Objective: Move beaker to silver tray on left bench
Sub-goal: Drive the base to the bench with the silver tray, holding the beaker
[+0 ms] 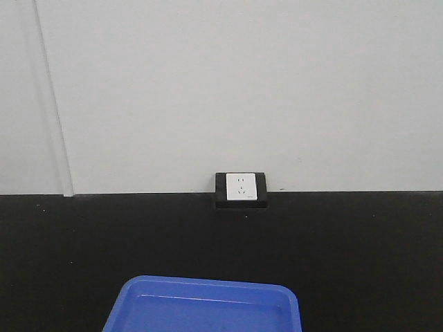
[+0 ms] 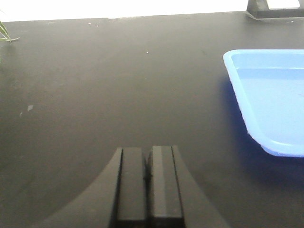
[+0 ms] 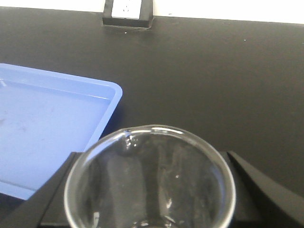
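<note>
I'm seeing a bright blue plastic tray (image 1: pixel 208 304) lying flat at the bottom of the front view, its rounded far corners showing and its near part running out of frame. A white wall socket (image 1: pixel 240 187) in a black housing is sitting straight behind it, well apart, at the foot of the pale wall (image 1: pixel 242 83). A thin vertical seam (image 1: pixel 54 104) is running down that wall at the left. On the left wrist feed I'm picking up a green leaf tip (image 2: pixel 7 34) poking in at the far left edge
</note>
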Controlling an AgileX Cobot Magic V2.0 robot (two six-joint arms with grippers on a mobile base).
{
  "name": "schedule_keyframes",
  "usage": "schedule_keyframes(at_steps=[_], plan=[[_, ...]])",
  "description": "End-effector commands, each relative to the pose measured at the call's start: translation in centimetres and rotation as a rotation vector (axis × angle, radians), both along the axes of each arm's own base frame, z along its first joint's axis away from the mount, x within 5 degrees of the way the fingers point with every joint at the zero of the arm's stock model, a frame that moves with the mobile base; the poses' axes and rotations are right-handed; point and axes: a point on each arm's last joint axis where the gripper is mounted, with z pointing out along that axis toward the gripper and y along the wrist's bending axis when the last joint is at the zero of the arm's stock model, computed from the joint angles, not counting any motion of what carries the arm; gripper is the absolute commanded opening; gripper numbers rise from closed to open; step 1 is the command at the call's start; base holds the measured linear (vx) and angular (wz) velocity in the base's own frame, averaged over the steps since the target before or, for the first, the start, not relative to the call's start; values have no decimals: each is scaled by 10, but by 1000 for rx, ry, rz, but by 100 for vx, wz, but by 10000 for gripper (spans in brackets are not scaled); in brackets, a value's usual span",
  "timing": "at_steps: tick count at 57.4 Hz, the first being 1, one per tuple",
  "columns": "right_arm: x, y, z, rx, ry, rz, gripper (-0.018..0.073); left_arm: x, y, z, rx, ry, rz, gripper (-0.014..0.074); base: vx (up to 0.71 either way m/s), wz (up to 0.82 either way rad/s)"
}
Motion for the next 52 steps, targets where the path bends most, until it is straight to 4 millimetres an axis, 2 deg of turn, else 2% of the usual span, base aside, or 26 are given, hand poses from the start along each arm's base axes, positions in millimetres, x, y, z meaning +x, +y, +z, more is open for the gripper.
schedule_keyframes(at_steps=[1,52], plan=[[2,1,15,0,-94,27,-4,1,-1,-2,-3,-65,-9,1,-5,-2],[2,1,15,0,-94,27,-4,1,-1,-2,-3,-66,-9,1,-17,-4]])
